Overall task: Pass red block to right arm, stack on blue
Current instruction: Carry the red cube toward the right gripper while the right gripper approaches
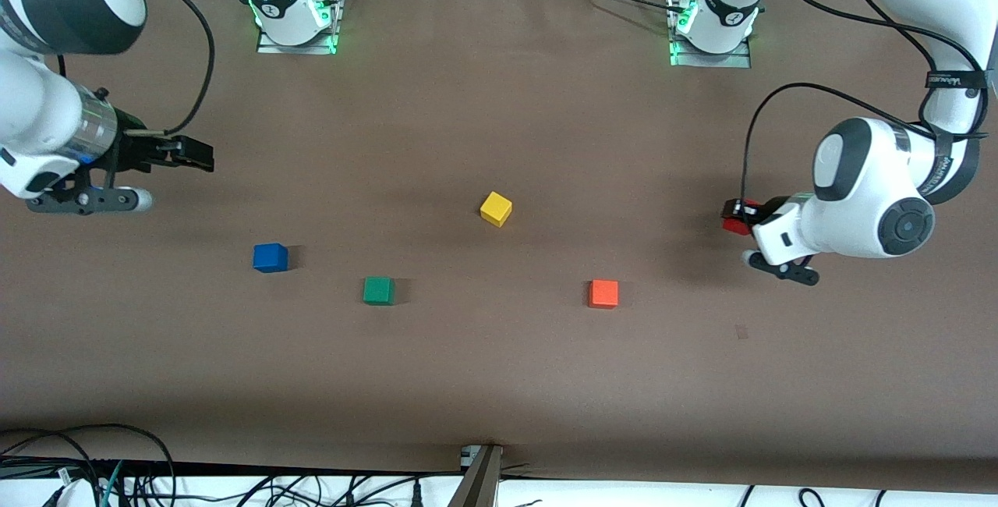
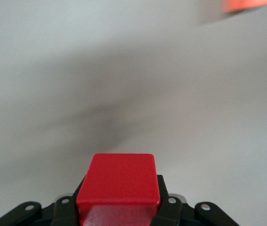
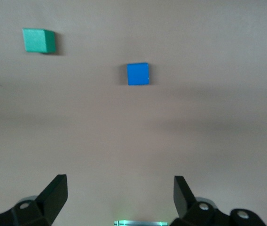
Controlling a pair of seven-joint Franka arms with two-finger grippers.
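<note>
The red block [image 1: 733, 221] is gripped in my left gripper [image 1: 737, 216], which is shut on it and holds it above the table at the left arm's end. In the left wrist view the red block [image 2: 119, 181] fills the space between the black jaws. The blue cube [image 1: 270, 257] sits on the table toward the right arm's end; it also shows in the right wrist view [image 3: 137, 74]. My right gripper [image 1: 196, 154] is open and empty over bare table at the right arm's end, apart from the blue cube. Its fingers [image 3: 54, 194] stand wide apart.
A green cube [image 1: 378, 290] lies beside the blue one, slightly nearer the front camera, and shows in the right wrist view [image 3: 38, 40]. A yellow cube [image 1: 496, 208] is mid-table. An orange cube [image 1: 603, 293] lies toward the left arm's end; it shows at the left wrist view's edge [image 2: 251, 4].
</note>
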